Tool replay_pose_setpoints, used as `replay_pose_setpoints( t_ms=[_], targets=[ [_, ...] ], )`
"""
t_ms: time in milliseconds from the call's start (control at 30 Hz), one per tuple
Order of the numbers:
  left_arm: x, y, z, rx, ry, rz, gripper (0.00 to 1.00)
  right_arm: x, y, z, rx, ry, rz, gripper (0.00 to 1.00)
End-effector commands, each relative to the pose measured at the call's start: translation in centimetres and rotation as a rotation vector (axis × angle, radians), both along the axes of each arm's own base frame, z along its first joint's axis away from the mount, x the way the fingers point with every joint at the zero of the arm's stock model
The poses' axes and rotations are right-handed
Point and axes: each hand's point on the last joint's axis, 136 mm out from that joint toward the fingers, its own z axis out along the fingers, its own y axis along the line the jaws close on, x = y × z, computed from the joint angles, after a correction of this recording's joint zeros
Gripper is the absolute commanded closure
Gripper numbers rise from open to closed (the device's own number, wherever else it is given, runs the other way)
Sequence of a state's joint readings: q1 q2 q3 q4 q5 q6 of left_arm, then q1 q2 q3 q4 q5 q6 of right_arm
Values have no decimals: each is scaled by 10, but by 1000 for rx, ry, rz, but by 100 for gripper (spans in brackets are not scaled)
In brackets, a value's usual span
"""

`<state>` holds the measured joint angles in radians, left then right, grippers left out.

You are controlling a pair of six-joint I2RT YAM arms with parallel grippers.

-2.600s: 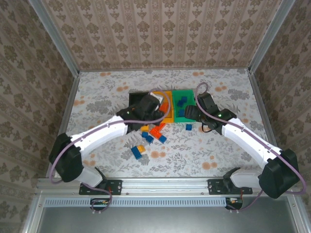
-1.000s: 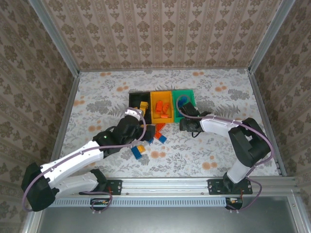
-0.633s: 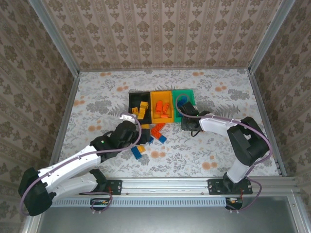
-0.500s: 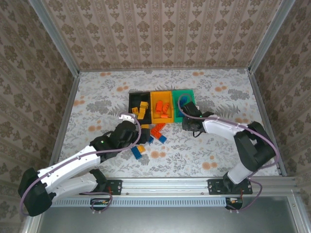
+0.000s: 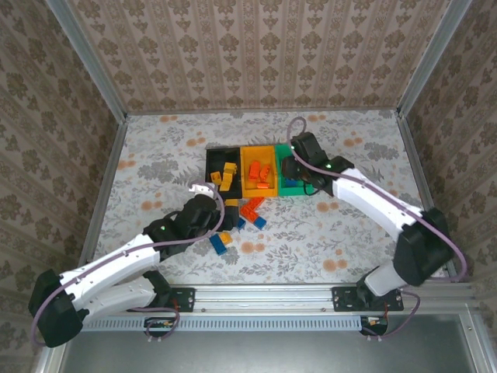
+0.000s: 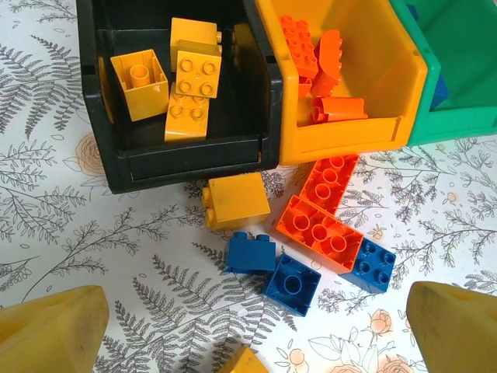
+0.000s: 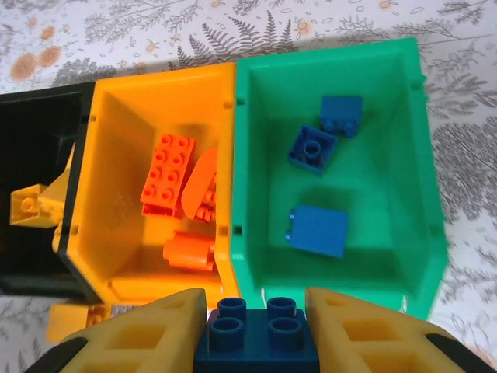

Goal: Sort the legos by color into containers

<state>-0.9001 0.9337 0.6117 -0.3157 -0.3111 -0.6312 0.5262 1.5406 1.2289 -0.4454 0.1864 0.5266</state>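
Over the near rim of the green bin (image 7: 419, 202), my right gripper (image 7: 256, 330) is clamped on a dark blue two-by-two brick (image 7: 256, 348), studs up, between its yellow fingers. Three blue bricks (image 7: 317, 230) lie on the floor of that bin, two together and one apart. Joined to its left is the orange-yellow bin (image 7: 109, 140) with orange-red bricks (image 7: 167, 175) inside. Left of that is the black bin (image 6: 186, 159), which holds yellow bricks (image 6: 190, 85).

My left gripper (image 6: 256, 330) hangs above the table (image 6: 101, 233) on the near side of the bins, jaws spread wide with nothing between them. Under it I see loose pieces. A loose yellow brick (image 6: 235, 200) sits just beside the black bin's near wall. Three loose blue bricks (image 6: 292, 283) and two loose orange-red bricks (image 6: 320, 232) are bunched together just near of the orange-yellow bin.
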Motion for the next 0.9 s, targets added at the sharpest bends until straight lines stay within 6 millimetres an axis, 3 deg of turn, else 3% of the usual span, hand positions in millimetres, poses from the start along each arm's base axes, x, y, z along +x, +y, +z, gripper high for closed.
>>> replay_pose_setpoints(
  t_ms=[0,267,400,500,667,733,867],
  targets=[
    [-5,10,-7,14,36,26,0,24,-10,-22,-77,37,-51,65],
    [-10,19,-10,31,55,37,0,63,-18,-57,-136,115,-137,60],
    [-12,23,-10,39,58,43,0,70,-17,-62,-130,128,-148,49],
    [-12,25,-8,39,53,49,0,69,-15,-54,-112,118,-139,37],
    [-11,31,-1,34,31,66,0,45,-3,-30,-46,78,-63,26],
    [-10,34,3,30,17,79,0,25,8,-24,-19,77,1,23],
    [-9,43,7,23,4,106,0,-25,32,-33,-24,93,155,21]
  ],
)
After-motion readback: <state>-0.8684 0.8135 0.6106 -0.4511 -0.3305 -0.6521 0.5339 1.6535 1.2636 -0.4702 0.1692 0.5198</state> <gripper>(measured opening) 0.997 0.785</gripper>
